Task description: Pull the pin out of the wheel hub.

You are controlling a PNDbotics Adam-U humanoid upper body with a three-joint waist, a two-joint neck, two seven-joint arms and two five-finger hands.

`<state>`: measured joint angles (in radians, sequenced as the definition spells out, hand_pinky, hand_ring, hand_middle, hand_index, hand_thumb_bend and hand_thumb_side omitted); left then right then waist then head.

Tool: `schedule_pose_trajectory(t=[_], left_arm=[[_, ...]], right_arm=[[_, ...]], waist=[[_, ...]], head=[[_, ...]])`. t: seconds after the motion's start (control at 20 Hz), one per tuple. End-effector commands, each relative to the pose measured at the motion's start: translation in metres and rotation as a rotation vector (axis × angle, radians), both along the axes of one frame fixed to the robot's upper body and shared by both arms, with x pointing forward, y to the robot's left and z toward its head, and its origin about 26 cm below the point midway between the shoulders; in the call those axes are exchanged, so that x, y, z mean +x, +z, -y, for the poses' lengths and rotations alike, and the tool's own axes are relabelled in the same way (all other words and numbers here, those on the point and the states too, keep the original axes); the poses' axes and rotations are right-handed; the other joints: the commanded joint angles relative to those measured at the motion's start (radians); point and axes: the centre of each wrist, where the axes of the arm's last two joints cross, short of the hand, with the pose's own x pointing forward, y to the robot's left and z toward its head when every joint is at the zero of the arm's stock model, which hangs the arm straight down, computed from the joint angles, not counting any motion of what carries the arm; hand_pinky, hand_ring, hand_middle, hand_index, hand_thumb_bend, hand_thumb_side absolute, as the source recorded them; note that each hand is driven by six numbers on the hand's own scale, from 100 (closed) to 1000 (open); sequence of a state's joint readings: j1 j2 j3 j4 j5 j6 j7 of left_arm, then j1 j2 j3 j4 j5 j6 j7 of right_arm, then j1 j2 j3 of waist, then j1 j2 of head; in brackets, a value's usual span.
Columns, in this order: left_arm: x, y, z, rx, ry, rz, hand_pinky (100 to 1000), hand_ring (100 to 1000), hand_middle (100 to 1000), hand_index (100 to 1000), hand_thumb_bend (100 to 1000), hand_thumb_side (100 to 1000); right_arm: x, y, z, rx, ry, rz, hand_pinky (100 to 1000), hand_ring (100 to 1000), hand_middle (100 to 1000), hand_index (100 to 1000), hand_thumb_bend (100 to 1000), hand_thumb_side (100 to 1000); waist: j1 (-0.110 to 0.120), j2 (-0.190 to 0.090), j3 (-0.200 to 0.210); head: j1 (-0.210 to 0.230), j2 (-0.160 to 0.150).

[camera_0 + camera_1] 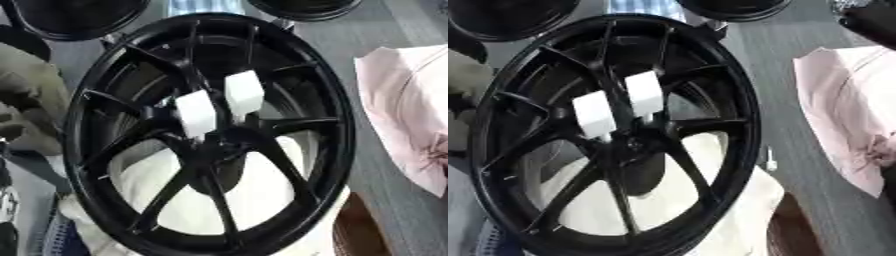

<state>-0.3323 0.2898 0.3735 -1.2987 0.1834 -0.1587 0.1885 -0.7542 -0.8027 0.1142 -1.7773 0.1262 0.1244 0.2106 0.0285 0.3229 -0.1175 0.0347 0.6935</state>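
Observation:
A black spoked wheel (210, 135) fills both views, tilted and resting on a white sheet (262, 200). Its hub (219, 145) sits at the middle, where the spokes meet. Two white block-shaped pieces stand just above the hub: one on the left (195, 112) and one on the right (243, 92), side by side and slightly apart. I cannot tell whether either of them is the pin. Part of my right hand shows in the right view.
A pink cloth (842, 110) lies on the grey table to the right. Two more black rims (74, 15) (732, 7) sit at the far edge. A small white bit (770, 161) lies beside the wheel. Part of my right hand fills the top right corner.

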Motion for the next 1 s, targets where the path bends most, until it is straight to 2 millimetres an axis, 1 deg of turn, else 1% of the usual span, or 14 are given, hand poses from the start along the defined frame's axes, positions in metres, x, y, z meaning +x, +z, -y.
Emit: schedule_pose_trajectory(t=[0.05,0.25,0.5,0.6,0.75,1.0], left_arm=[[-0.003,0.011,-0.014,0.044,0.026,0.013,689,548,596,790,566,774],[-0.006,0.01,-0.017,0.055,0.033,0.004,690,548,596,790,565,774],[-0.01,0.007,-0.022,0.065,0.044,-0.008,690,549,596,790,563,775],[-0.011,0.007,-0.023,0.068,0.047,-0.012,690,549,596,790,562,776],[-0.013,0.006,-0.025,0.072,0.053,-0.017,690,549,596,790,562,776],[-0.015,0.004,-0.028,0.078,0.059,-0.026,690,549,596,790,561,776]], right_arm=[[-0.022,0.034,-0.01,-0.205,0.039,0.039,861,795,778,826,100,487],[-0.035,0.061,-0.036,-0.45,0.132,0.038,867,807,789,832,100,495],[-0.043,0.082,-0.071,-0.751,0.236,0.017,881,821,804,840,100,507],[-0.042,0.084,-0.083,-0.812,0.27,0.029,884,822,806,842,100,518],[-0.038,0.081,-0.102,-0.874,0.303,0.066,885,822,809,843,100,539],[-0.032,0.073,-0.124,-0.905,0.358,0.097,882,823,808,844,100,546]], waist=[[-0.006,-0.032,-0.004],[-0.013,-0.036,-0.012],[-0.019,-0.04,-0.025],[-0.021,-0.041,-0.03],[-0.024,-0.042,-0.036],[-0.026,-0.046,-0.046]], head=[[0.007,0.002],[0.012,0.006],[0.018,0.01],[0.02,0.011],[0.022,0.012],[0.028,0.015]])
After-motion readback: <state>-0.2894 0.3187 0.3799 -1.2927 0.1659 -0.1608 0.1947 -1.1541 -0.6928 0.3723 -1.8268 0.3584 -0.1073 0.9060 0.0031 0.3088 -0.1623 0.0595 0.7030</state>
